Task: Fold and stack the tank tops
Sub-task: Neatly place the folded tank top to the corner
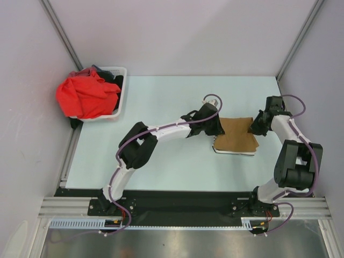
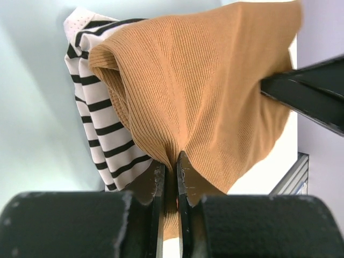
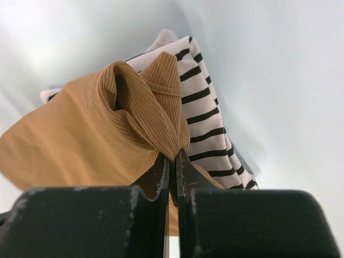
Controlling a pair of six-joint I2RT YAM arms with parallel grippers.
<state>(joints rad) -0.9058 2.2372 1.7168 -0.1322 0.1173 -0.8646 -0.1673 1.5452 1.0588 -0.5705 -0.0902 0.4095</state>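
Far-left corner: white laundry basket (image 1: 121, 91) stuffed with red cloth (image 1: 86, 97), well apart from our work. We have the tan-brown tank top (image 1: 236, 134) centre-right on the table (image 1: 161, 161), lying on the striped tank top (image 1: 234, 152). Our left gripper (image 2: 171, 161) is pinched nearly closed on a tan fold at the left edge. Our right gripper (image 3: 172, 159) is clamped tight on the right edge. From overhead, both wrists cover the pinch points and we see only a sliver of stripes. The wrist views show the striped layer clearly, with tan cloth bunched at each pinch.
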